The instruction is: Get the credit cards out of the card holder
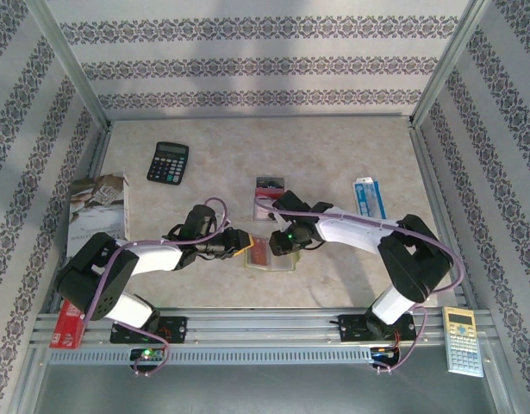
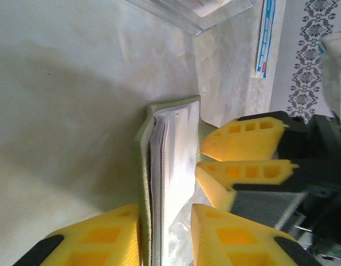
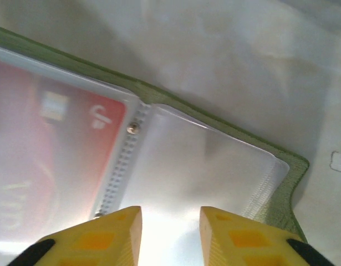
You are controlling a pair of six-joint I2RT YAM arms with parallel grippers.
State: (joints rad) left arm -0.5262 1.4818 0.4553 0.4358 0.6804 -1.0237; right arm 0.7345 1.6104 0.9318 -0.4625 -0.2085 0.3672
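Top view: card holder (image 1: 270, 256) lies open at counter (image 1: 351, 164) centre, reachable from either side; clear plastic box with cards (image 1: 269, 185) in it at its 12 o'clock. Left wrist: left claw (image 2: 166, 216) straddles the holder's olive edge, likely steadying it; pinch not discernible. Right wrist: right claw (image 3: 170, 221), jaws apart and empty, hovers over a clear pocket (image 3: 203, 166); red card (image 3: 48, 149) pocketed at 9 o'clock.

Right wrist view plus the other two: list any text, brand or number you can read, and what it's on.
Nothing can be read.
red card: pale lettering and a symbol, too blurred.
black calculator: key labels too small.
blue-and-white packet: print too small.
booklet: cover print too small.
pale calculator: key labels too small.
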